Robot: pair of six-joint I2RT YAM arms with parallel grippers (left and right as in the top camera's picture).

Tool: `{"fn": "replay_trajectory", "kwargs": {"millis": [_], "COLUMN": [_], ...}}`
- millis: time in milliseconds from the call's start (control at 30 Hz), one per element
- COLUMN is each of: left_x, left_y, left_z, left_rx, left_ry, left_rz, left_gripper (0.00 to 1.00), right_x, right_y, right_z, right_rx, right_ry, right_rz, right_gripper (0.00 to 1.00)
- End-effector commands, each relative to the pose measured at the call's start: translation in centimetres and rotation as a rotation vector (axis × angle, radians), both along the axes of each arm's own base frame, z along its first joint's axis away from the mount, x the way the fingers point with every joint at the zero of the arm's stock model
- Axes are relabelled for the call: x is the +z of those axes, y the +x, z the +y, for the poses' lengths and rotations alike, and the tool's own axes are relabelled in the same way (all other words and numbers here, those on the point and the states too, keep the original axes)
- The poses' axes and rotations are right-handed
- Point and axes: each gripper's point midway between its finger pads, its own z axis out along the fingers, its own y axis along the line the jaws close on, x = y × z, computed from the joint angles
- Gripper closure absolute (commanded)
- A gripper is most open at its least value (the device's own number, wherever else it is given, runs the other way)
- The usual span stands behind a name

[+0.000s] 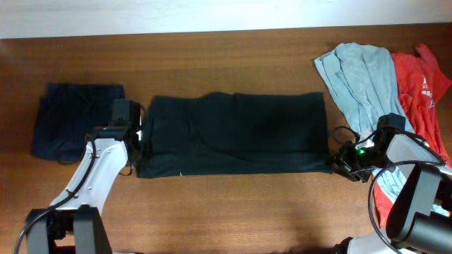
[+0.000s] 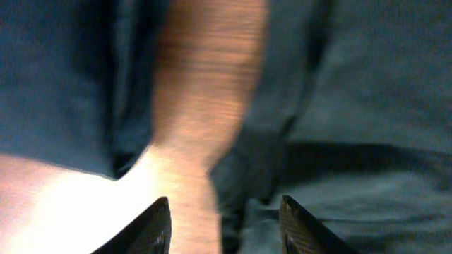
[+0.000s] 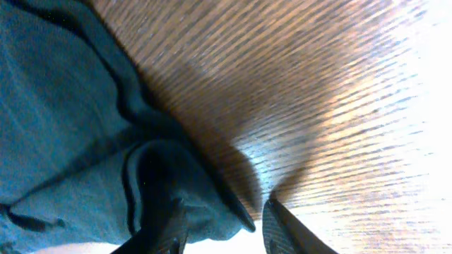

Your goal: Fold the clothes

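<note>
Black garment (image 1: 236,134): lies flat at the middle of the surface (image 1: 233,212) as a wide band, apparently already doubled lengthwise, so its short ends face the two arms.
Left pincer (image 2: 224,229): open, fingers spread, low over the band's left edge with bare wood just beside it; it holds nothing. It looks placed to take that end.
Right pincer (image 3: 222,229): fingers apart, straddling the band's near right corner. The fabric lies between them but does not look pinched.
Why both ends: with an arm at each short edge, one end can be lifted across the other without dragging the cloth askew; that is my reading.
Navy garment (image 1: 74,120): a neat packet left of the band, just beyond the left arm, seemingly finished.
Pale blue-grey garment (image 1: 357,74): loose and crumpled at the far right, not yet folded.
Red garment (image 1: 417,85): beside it, partly under the right arm, also unfolded.
Risk: the right corner is thick and rolled, so a shallow bite could catch only one layer.
</note>
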Motion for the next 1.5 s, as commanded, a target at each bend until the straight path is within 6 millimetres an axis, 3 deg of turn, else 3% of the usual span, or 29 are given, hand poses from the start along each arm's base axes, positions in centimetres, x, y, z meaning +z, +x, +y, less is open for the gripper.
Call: {"fn": "replay_trajectory", "kwargs": {"millis": [0,100,200,433,567,667,733,867,1000,1367,1467], "left_x": [1.1,1.6,1.5,-2.1,-3.4,-4.1,-4.2,-4.1,-4.1,-4.1,-4.1], "left_y": [1.6,2.6,3.1,3.2,3.3,3.3,3.4,4.0,3.9,4.0,4.0], "left_z": [-3.5,-5.4,-5.7,-5.8,-5.8,-5.8,-5.8,-5.8,-5.8,-5.8,-5.8], "left_rx": [-0.180,-0.290,-0.313,-0.304,-0.300,-0.298,-0.298,-0.301,-0.301,-0.301,-0.301], "left_ry": [-0.167,-0.251,-0.259,-0.279,-0.281,-0.280,-0.280,-0.277,-0.277,-0.277,-0.277], "left_rz": [-0.061,-0.115,-0.130,-0.049,-0.026,-0.013,-0.016,-0.037,-0.036,-0.038,-0.038], "left_gripper": [0.55,0.62,0.66,0.68,0.68,0.69,0.69,0.69,0.69,0.69,0.69], "right_x": [1.5,2.3,2.4,2.6,2.7,4.6,5.3,4.9,3.5,2.5,2.5], "right_y": [0.9,0.6,0.2,0.5,0.8,2.5,2.7,2.4,1.7,1.3,1.6], "right_z": [1.8,2.5,2.9,2.9,1.9,0.7,1.1,3.5,3.3,4.8,5.0], "right_rx": [0.066,0.070,0.076,0.084,0.055,0.038,0.042,0.131,0.117,0.131,0.115], "right_ry": [0.112,0.141,0.149,0.157,0.144,0.166,0.190,0.177,0.067,0.059,0.054], "right_rz": [-0.105,-0.102,-0.084,-0.106,-0.112,-0.192,-0.197,-0.165,-0.061,-0.028,-0.027], "right_gripper": [0.67,0.66,0.62,0.62,0.60,0.59,0.59,0.58,0.58,0.59,0.65]}}
